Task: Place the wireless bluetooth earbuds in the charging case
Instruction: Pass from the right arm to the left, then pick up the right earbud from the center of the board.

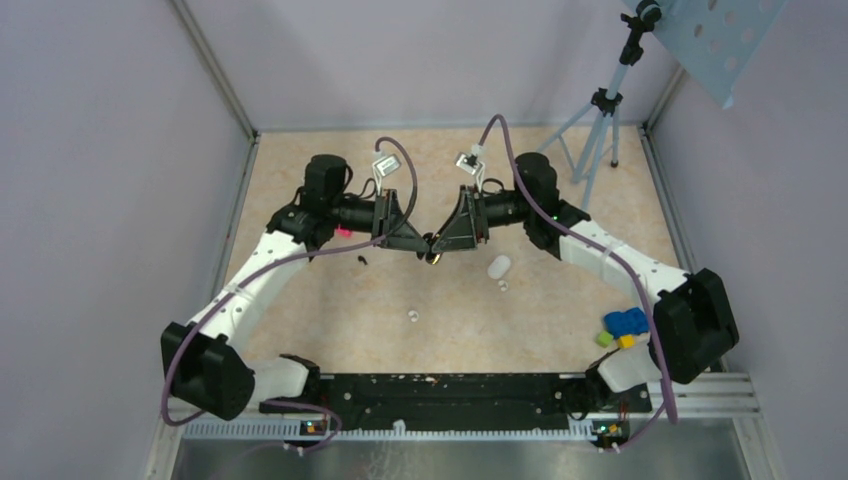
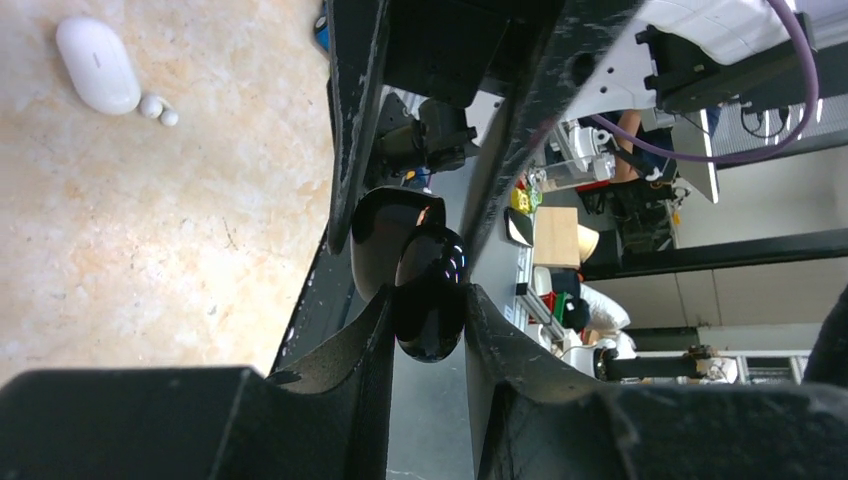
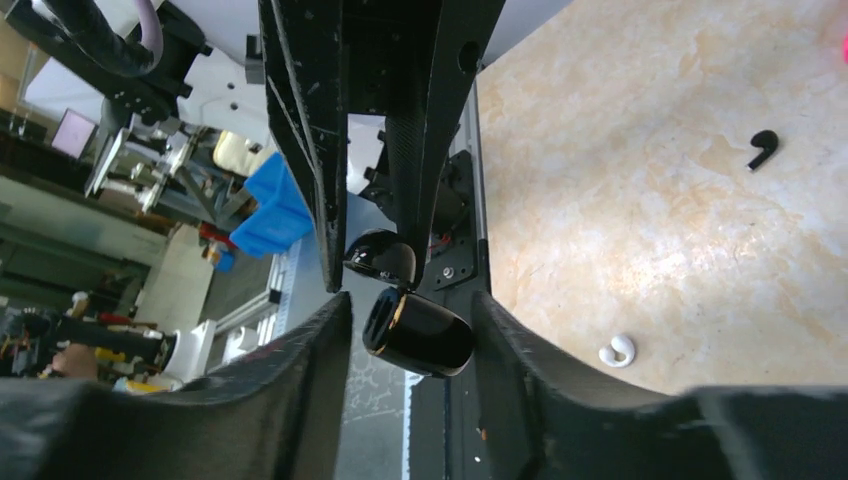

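Top external: left gripper (image 1: pixel 424 244) grips black case (image 1: pixel 433 256) mid-table, meeting right gripper (image 1: pixel 441 244).

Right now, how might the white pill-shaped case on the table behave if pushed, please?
The white case looks smooth and rounded, so it would probably slide or spin and might slip from a pinch. Lying flat, it seems unlikely to tip.

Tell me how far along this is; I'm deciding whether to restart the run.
Done: black case picked up and opened. The white case lies on the table, white buds beside it, not inside. In hand: left gripper and right gripper each pinch one half of an open black case, held off the table. Left: seating the buds; a black bud also lies loose.
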Action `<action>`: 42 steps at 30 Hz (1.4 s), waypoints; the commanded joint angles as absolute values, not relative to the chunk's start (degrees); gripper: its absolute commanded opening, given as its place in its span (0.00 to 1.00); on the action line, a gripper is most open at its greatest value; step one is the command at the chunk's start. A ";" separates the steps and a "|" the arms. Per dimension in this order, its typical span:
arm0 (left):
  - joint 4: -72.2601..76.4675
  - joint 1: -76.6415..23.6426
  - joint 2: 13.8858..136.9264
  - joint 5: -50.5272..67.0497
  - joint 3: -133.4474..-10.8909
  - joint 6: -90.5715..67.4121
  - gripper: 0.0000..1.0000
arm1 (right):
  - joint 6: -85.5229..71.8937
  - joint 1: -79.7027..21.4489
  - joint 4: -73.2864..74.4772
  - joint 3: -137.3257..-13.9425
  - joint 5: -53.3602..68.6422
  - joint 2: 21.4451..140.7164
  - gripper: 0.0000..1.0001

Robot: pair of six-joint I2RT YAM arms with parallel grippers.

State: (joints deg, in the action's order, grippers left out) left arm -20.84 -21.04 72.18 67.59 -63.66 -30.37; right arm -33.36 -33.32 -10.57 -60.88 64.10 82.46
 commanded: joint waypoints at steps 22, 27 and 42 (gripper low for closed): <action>-34.55 -11.21 76.17 59.95 -59.43 -22.49 0.00 | -9.23 -35.87 28.46 -70.08 7.03 80.96 0.68; -34.01 -9.50 74.66 58.33 -56.41 -23.23 0.00 | -9.74 -37.00 25.62 -71.15 3.48 87.51 0.61; -27.49 -8.09 72.76 55.54 -52.14 -27.95 0.00 | -19.01 -37.77 22.09 -76.34 -3.74 102.33 0.30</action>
State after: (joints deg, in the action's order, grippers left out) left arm -31.18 -8.64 74.74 55.64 -52.95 -26.94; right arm -14.70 -37.10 24.77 -73.41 -1.37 99.85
